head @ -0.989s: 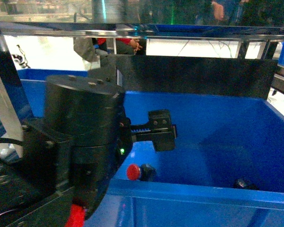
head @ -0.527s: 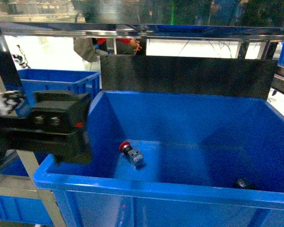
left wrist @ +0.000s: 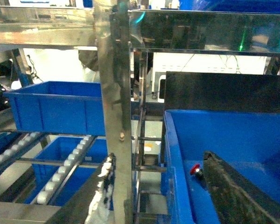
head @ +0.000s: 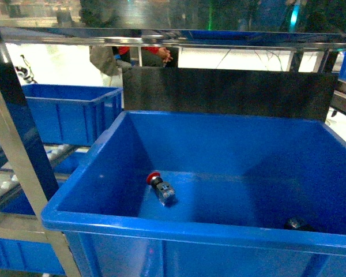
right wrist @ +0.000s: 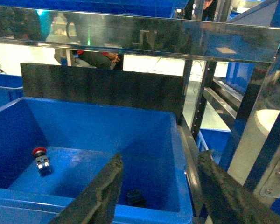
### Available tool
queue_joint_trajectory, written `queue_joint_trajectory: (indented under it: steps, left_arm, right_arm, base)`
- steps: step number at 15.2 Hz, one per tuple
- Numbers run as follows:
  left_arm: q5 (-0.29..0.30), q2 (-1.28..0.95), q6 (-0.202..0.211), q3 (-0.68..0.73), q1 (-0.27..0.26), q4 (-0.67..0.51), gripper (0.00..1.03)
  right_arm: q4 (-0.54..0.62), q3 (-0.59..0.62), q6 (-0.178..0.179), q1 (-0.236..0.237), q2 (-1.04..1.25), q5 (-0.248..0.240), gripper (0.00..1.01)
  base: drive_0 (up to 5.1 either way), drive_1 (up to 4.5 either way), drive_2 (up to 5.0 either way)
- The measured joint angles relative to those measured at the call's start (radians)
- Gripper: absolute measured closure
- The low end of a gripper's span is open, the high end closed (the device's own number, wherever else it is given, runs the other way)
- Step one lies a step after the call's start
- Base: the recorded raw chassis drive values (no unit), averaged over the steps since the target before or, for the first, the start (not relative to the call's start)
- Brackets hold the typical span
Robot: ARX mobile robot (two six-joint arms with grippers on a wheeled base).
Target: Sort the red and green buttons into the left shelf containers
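Note:
The red button [head: 160, 186] lies on its side on the floor of a big blue container [head: 92, 222], towards its left wall. It also shows as the red button [left wrist: 194, 169] and the red button [right wrist: 39, 158] in the wrist views. No green cap shows anywhere. My left gripper [left wrist: 157, 156] is open and empty, outside the container's left wall, with a steel upright [left wrist: 114, 93] of the left shelf between its fingers. My right gripper [right wrist: 160, 156] is open and empty at the container's near right corner. Neither gripper shows in the head view.
A small dark thing [head: 294, 223], colour unclear, lies in the container's near right corner, also seen as the dark thing [right wrist: 136, 198]. Another blue container [head: 69, 112] sits on the left shelf's white rollers [left wrist: 60, 170]. A black panel [head: 230, 92] stands behind the big container.
My left arm, which stood over the container with its gripper above the red button, has pulled back left and out of the head view. The red button lies free on the floor.

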State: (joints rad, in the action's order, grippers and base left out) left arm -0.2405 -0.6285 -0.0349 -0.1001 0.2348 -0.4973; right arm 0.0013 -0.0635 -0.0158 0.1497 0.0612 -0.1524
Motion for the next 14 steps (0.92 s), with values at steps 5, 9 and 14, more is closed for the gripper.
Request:
queue_joint_trajectory:
  steps: [5, 9, 14]
  left_arm:
    - [0.117, 0.177, 0.021, 0.053, -0.112, 0.107, 1.01]
    - [0.238, 0.275, 0.021, 0.087, -0.237, 0.146, 1.01]
    - [0.241, 0.393, 0.021, 0.087, -0.234, 0.261, 1.01]
  right_arm:
    - [-0.008, 0.050, 0.002, -0.150, -0.050, 0.151, 0.99]
    - [-0.005, 0.050, 0.002, -0.150, -0.057, 0.153, 0.99]
    - [-0.005, 0.050, 0.002, -0.150, -0.057, 0.153, 0.99]
  base:
    - [0.0, 0.00, 0.0]
    - [0.0, 0.00, 0.0]
    - [0.0, 0.00, 0.0]
